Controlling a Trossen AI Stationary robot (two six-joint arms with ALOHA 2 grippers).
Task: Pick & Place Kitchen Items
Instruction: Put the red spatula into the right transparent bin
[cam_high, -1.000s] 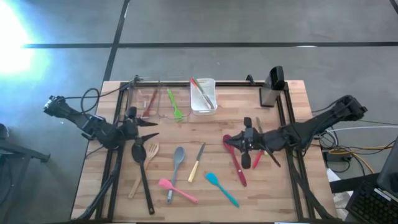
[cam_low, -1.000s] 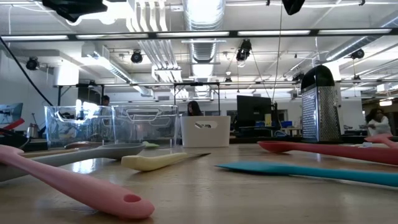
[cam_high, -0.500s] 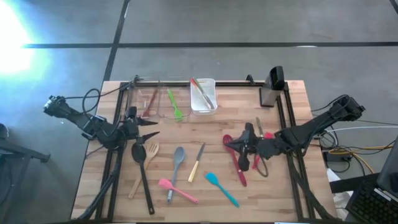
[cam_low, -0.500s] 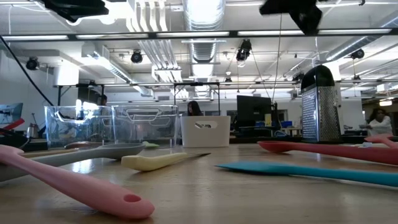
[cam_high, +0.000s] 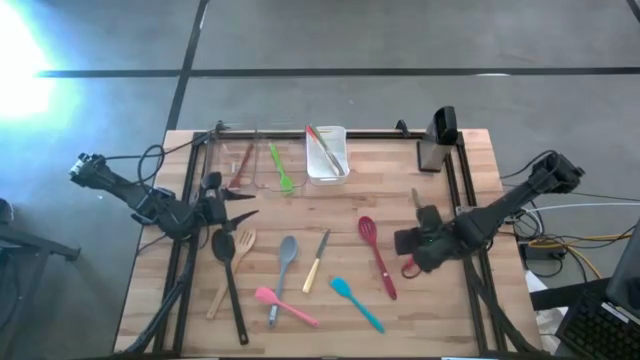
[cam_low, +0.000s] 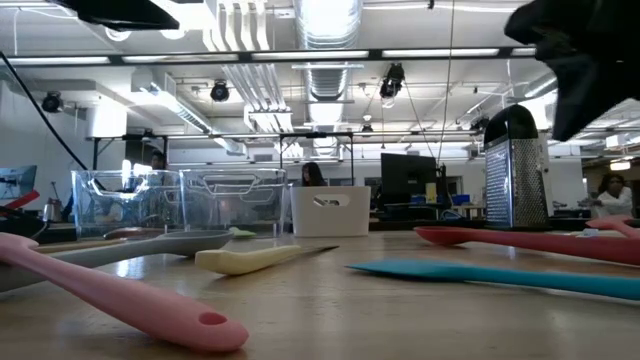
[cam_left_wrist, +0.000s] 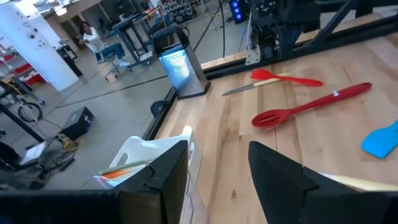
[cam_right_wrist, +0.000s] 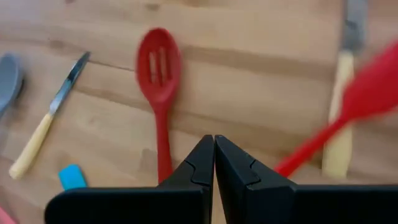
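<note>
The right gripper (cam_right_wrist: 213, 163) hovers over the right-hand side of the table (cam_high: 470, 150) with its two fingers pressed together and nothing between them. Just ahead of it lies the red slotted spoon (cam_right_wrist: 158, 81), flat on the wood with its handle running toward the fingers. Beside it lies a red spatula (cam_right_wrist: 348, 118), resting across a knife with a pale handle (cam_right_wrist: 341, 93); the blur there makes it hard to say whether the two touch.

In the high view the same gripper (cam_high: 408, 241) sits near the slotted spoon's handle but apart from it. So the step in hand looks like the approach to a pick, with nothing yet held. The next move would call for spreading the fingers, centring them across the chosen handle, and lowering until they straddle it.

Toward the table's middle lie a teal spatula (cam_high: 356, 303), a cream-handled knife (cam_high: 316, 261), a grey spoon (cam_high: 285, 257) and a pink spatula (cam_high: 285, 307). Farther left are a wooden fork (cam_high: 232, 268) and a black spoon (cam_high: 228, 275).

The left gripper (cam_high: 237, 208) waits at the left edge, fingers spread apart and empty.

At the far edge stand the white bin (cam_high: 327, 154), already holding a utensil or two, the clear bin (cam_high: 238, 160) and a box grater (cam_high: 434, 152).
</note>
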